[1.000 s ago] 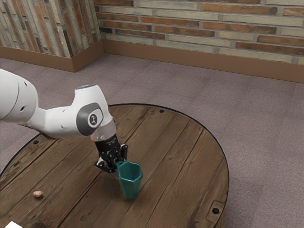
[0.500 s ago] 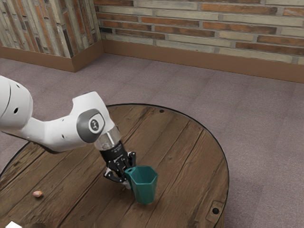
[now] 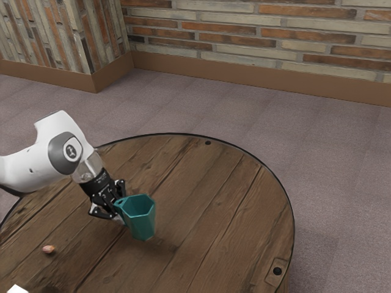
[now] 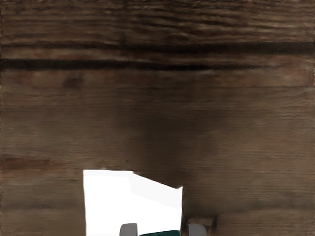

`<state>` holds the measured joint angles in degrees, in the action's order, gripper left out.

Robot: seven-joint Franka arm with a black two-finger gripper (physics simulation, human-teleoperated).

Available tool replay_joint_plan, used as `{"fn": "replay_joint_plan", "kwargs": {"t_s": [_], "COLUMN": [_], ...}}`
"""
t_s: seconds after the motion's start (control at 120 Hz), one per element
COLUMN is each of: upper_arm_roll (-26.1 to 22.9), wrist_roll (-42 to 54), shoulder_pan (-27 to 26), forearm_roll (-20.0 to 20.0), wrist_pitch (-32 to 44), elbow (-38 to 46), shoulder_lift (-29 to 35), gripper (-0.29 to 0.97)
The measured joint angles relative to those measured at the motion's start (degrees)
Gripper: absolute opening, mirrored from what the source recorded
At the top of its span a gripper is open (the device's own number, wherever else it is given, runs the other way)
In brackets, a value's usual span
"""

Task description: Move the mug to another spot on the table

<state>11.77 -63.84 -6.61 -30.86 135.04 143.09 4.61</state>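
The teal faceted mug [image 3: 138,215] hangs slightly tilted just above the round wooden table [image 3: 220,189], over its left half in the exterior view. My gripper [image 3: 116,206] is shut on the mug's rim on the side facing the exterior view's left. A dark shadow lies on the planks under the mug. In the wrist view a sliver of the teal mug [image 4: 157,233] shows between two pale fingertips [image 4: 129,229], above the wood grain of the table [image 4: 157,98].
A small pinkish-brown object [image 3: 48,248] lies on the table near its left edge. A white thing [image 3: 12,288] sits at the lower left corner. In the wrist view a white shape [image 4: 128,196] lies just past the fingers. Carpet surrounds the table.
My arm has carried the mug toward the exterior view's left and a little farther from the front edge. The grip on the rim has stayed the same.
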Motion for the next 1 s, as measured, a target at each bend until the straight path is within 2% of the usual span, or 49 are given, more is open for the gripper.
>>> {"fn": "replay_joint_plan", "kwargs": {"t_s": [0.3,0.458,0.533,1.0], "upper_arm_roll": [0.24,-0.21,0.91,0.70], "wrist_roll": [4.90,8.15,9.65,17.64], "shoulder_pan": [6.06,9.26,9.37,11.87], "forearm_roll": [0.45,0.51,0.50,-0.11], "wrist_pitch": [0.26,0.32,0.33,1.23], "elbow": [-0.86,-3.63,-4.93,-8.14], "shoulder_lift": [-0.96,-4.73,-6.38,-11.83], "gripper": [-0.06,-0.06,-0.06,-0.06]}}
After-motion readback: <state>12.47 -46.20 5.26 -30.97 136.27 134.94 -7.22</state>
